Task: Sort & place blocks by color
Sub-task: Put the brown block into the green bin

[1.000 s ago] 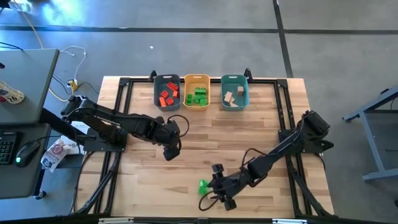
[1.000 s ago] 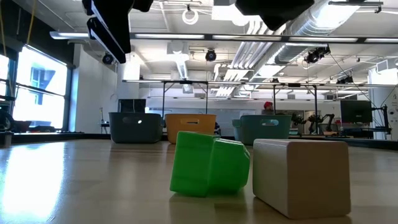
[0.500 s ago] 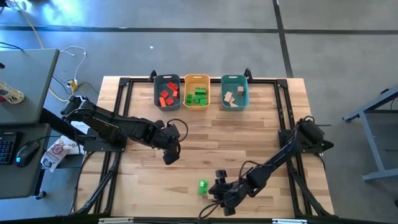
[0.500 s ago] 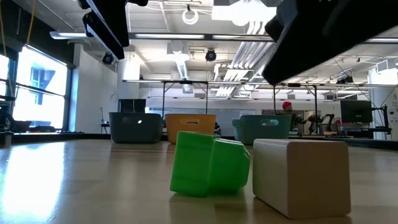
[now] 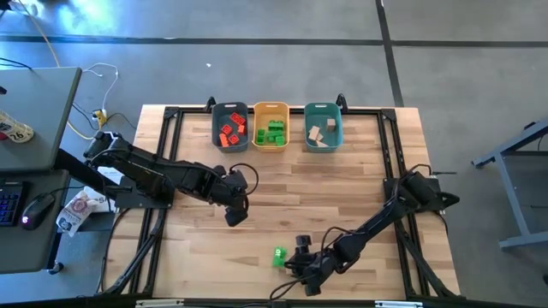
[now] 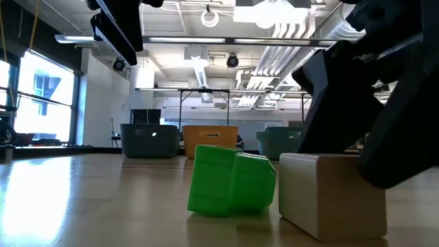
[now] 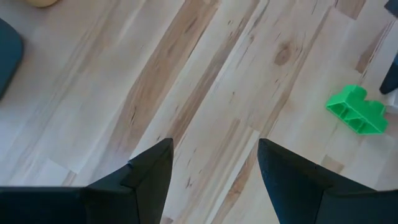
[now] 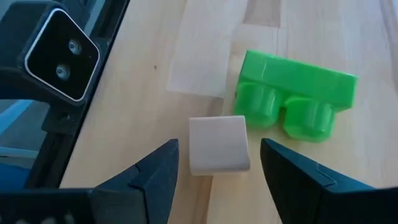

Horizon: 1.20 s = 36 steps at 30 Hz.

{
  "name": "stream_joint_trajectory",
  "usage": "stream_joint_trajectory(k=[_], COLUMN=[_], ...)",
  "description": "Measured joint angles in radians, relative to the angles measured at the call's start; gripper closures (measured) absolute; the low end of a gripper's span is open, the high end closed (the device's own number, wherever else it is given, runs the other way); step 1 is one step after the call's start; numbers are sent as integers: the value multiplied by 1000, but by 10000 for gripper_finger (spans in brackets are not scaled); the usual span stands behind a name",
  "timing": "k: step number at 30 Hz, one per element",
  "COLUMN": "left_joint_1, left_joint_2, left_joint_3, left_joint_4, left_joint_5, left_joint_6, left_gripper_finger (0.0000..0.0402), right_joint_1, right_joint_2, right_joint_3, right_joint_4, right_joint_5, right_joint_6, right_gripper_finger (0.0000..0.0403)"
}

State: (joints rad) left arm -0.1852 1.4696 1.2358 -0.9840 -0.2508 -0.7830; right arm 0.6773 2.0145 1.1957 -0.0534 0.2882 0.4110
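Right end effector (image 8: pixel 214 180) spread wide, hovering over tan block (image 8: pixel 217 145) at lower centre of counter (image 5: pixel 342 188). Green block (image 8: pixel 297 95) just beside it. Left end effector (image 7: pixel 214 171) spread, mid-left, holding nothing.

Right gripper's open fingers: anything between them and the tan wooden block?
Nothing. In the right wrist view the right gripper has only bare table before the tan wooden block, which lies in line with the gap; the bright green block sits beside it.

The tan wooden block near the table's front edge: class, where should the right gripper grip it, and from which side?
Grip the tan block across its two flat side faces, descending from above. The right gripper hangs open with the block between its fingers, and the green block lies apart, leaving room.
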Motion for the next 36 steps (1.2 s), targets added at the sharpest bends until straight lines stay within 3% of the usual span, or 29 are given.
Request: stream_joint_trajectory(k=[7,16,25,36], left_joint_1=[0,0,0,-7], left_joint_2=[0,0,0,0], left_joint_3=[0,0,0,0], left_joint_4=[2,2,2,8], left_joint_5=[-6,-27,-34,-56], left_joint_6=[0,0,0,1], left_gripper_finger=[182,183,183,183], right_joint_1=[0,-1,0,-10], right_joint_2=[17,20,7,-141], right_joint_3=[0,2,2,0], right_joint_4=[15,20,-1,-178], right_joint_5=[5,-33,-29,169], right_joint_6=[0,17,42,64], right_gripper_finger=[200,299,300,300])
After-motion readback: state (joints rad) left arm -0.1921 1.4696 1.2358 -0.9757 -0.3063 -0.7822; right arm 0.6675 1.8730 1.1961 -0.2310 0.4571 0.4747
